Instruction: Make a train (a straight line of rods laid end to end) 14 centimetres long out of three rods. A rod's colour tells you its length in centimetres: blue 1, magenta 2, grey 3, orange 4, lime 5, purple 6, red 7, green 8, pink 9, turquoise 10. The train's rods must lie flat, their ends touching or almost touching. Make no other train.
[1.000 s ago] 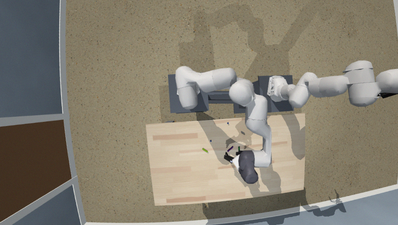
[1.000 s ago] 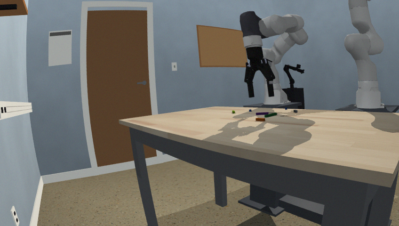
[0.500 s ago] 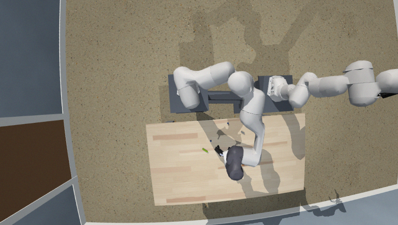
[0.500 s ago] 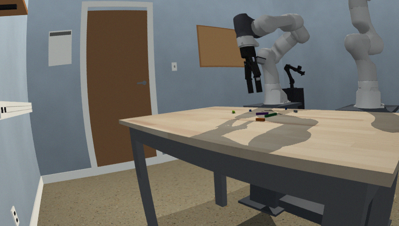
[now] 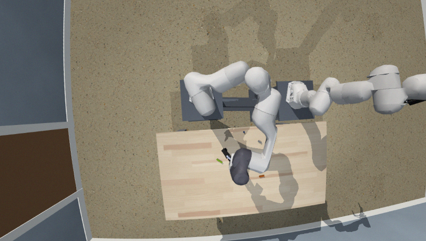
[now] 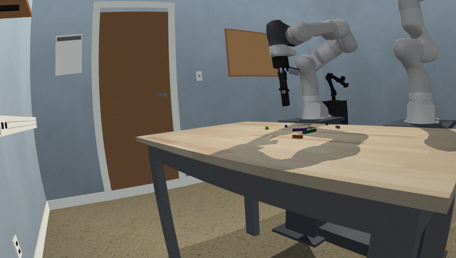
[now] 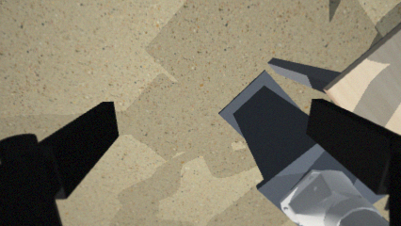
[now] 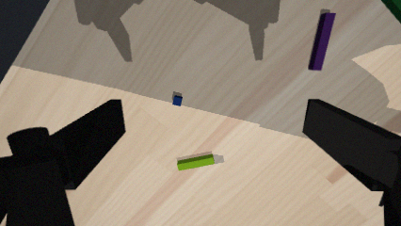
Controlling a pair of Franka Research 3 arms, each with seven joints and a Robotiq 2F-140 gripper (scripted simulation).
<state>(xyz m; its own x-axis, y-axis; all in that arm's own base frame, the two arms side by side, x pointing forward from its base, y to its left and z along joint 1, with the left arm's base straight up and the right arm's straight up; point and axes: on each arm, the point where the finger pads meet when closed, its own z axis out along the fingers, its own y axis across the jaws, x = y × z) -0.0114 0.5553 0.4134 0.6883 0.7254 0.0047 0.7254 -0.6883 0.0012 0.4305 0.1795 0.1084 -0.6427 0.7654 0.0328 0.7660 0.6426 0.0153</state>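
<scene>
out wide went the right gripper (image 5: 226, 153) (image 6: 285, 101) (image 8: 214, 116), its fingers spread with nothing between them, tips pointing down above the wooden table (image 5: 185, 194) (image 6: 384, 166) (image 7: 362, 87) (image 8: 264, 198)! and there, in the wrist view, the lime rod (image 5: 219, 161) (image 6: 266, 127) (image 8: 196, 162) lay flat between the two fingers' sides of the picture, well below the tips. just beyond it sat one small blue rod (image 6: 285, 126) (image 8: 177, 101), apart from the lime.

over to the purple rod (image 6: 299, 129) (image 8: 322, 42), flat in the arm's shadow, with the green rod (image 6: 309, 130) (image 8: 394, 8) near it; the arm hid both from above. the orange rod (image 5: 261, 176) (image 6: 297, 136) lay on the far side of that pair from the robot bases, while the grey rod (image 5: 259, 141) (image 6: 337, 127) and a second blue rod (image 5: 244, 132) (image 6: 326, 123) held the side nearer the bases. scattered pieces, then, all down on the wood!

the left gripper (image 5: 417, 102) (image 7: 212, 118)? wide as well, nothing in its grasp, out past the table and high over the speckled floor (image 5: 119, 89) (image 7: 179, 108). on the wall, a white sheet (image 6: 68, 57) carried a dark band across its top, any lettering too small to read.
</scene>
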